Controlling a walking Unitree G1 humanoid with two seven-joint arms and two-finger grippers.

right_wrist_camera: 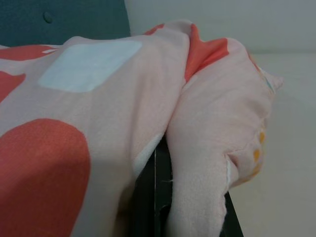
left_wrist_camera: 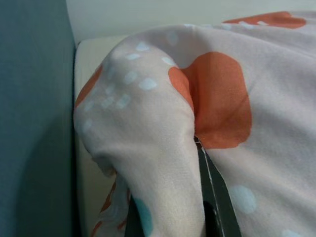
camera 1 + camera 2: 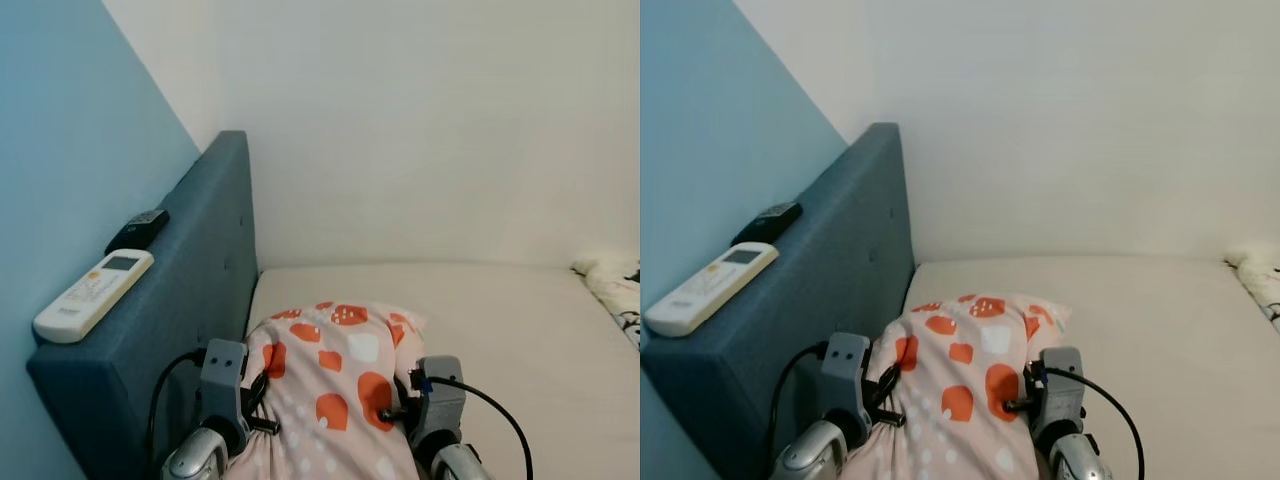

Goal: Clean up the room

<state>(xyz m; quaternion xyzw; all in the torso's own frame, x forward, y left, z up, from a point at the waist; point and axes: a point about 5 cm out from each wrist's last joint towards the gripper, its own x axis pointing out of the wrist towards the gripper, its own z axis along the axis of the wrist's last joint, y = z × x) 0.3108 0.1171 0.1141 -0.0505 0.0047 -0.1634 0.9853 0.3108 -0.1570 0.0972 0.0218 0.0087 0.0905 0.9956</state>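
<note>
Here the bed (image 3: 480,330) takes up most of the scene, its pale mattress bare but for a bundle of patterned bedding (image 3: 615,290) at the far right edge. The blue headboard (image 3: 190,300) runs along the robot's left, against the wall. The pillow (image 3: 335,385), pink with orange and white patches, is held up over the mattress just beside the headboard, carried between both arms. The left pincer (image 2: 168,217) is clenched on a fold of the pillow's cover at its left side, the cloth bunched over its black fingers (image 2: 219,207). The right pincer (image 1: 190,207) grips a fold on the pillow's right side in the same way. On top of the headboard lie a white remote (image 3: 95,293) and, just beyond it, a small black device (image 3: 137,230), neither touching the pillow.

The step in hand appears to be placing the pillow at the head of the bed. The next move likely calls for lowering it flat onto the mattress, close against the headboard, and then letting go with both pincers together so it does not tip or drag to one side.
</note>
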